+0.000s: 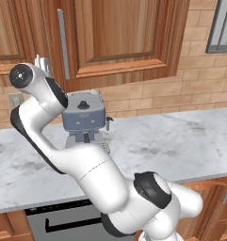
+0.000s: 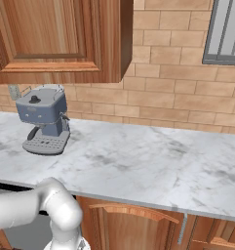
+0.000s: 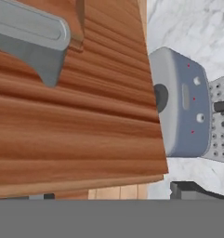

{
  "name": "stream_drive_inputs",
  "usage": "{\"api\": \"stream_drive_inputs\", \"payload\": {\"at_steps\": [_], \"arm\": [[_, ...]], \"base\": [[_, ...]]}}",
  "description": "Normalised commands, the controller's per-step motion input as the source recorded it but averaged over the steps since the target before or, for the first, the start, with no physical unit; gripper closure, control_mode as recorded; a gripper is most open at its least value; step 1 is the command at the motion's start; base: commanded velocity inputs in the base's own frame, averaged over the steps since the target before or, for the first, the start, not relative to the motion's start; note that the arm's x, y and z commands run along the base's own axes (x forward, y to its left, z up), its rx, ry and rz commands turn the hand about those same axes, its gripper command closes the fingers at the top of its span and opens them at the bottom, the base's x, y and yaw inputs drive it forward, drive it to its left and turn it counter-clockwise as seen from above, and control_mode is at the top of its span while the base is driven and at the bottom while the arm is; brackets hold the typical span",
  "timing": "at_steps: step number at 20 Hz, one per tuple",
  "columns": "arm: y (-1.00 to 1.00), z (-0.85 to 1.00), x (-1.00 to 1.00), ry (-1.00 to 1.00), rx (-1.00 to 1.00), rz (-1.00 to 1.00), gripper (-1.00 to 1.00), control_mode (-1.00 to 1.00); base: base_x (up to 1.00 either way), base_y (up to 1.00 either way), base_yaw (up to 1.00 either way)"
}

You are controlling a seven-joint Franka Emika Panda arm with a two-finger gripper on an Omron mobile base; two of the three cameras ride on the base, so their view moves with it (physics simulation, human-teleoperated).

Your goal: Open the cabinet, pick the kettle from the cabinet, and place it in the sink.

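Cabinet [image 1: 119,37] count is several, one raised-panel door slightly open, with one long silver handle [image 1: 63,44] running vertically near the door's left edge. One blue-grey espresso machine [image 2: 43,124] stands on the marble bench [image 2: 153,161] below it, by the brick wall. The left base view shows the arm reaching up, its wrist just left of the handle's lower end; the right base view instead shows the cabinet's right side and a window [image 2: 225,31]. From the hand view, the door's wood fills the left and the handle's end [image 3: 32,35] sits close, top left. Whether the tool is apart or together cannot be told. Bench right of the machine lies wide and bare.
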Motion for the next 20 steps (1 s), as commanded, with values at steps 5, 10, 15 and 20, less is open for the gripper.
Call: {"api": "stream_drive_inputs", "payload": {"at_steps": [5,10,15,20], "arm": [[0.28,-0.06,-0.02,-0.01,0.15,-0.21,-1.0,-1.0],[0.19,0.0,-0.29,-0.02,0.16,-0.21,-1.0,-1.0],[0.12,0.0,-0.37,-0.02,0.16,-0.23,-1.0,-1.0],[0.05,0.0,-0.42,-0.04,0.19,-0.22,-1.0,-1.0]], "base": [[0.0,0.0,0.0],[0.0,0.0,0.0],[0.0,0.0,0.0],[0.0,0.0,0.0]]}}
